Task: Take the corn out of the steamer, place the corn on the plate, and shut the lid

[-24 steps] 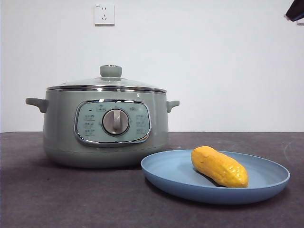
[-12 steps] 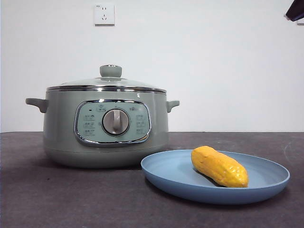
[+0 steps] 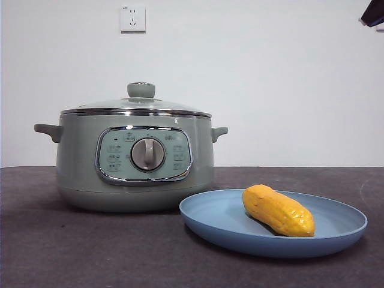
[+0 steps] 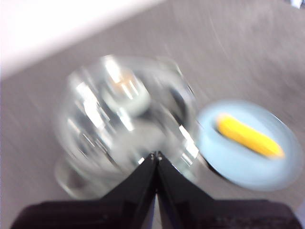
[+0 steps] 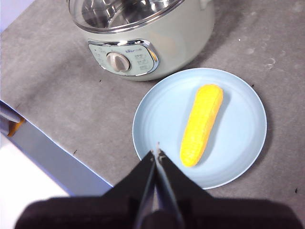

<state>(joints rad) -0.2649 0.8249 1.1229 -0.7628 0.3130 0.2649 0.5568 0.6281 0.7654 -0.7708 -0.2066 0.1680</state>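
The yellow corn (image 3: 278, 210) lies on the light-blue plate (image 3: 210, 223) at the front right; both also show in the right wrist view, corn (image 5: 201, 124) on plate (image 5: 243, 138). The sage-green steamer (image 3: 78, 162) stands at the left with the glass lid (image 3: 141, 103) seated on it. In the blurred left wrist view my left gripper (image 4: 155, 155) is shut and empty, high above the lid (image 4: 124, 112). My right gripper (image 5: 156, 152) is shut and empty, high above the plate's edge. A black arm tip (image 3: 373, 13) shows at the top right corner.
The dark grey table (image 3: 90, 252) runs to a white wall with a socket (image 3: 132, 18). In the right wrist view the table's front edge (image 5: 43, 148) runs close to the plate.
The whole front view has shifted very slightly to the right. The steamer, lid, plate and corn stand as before.
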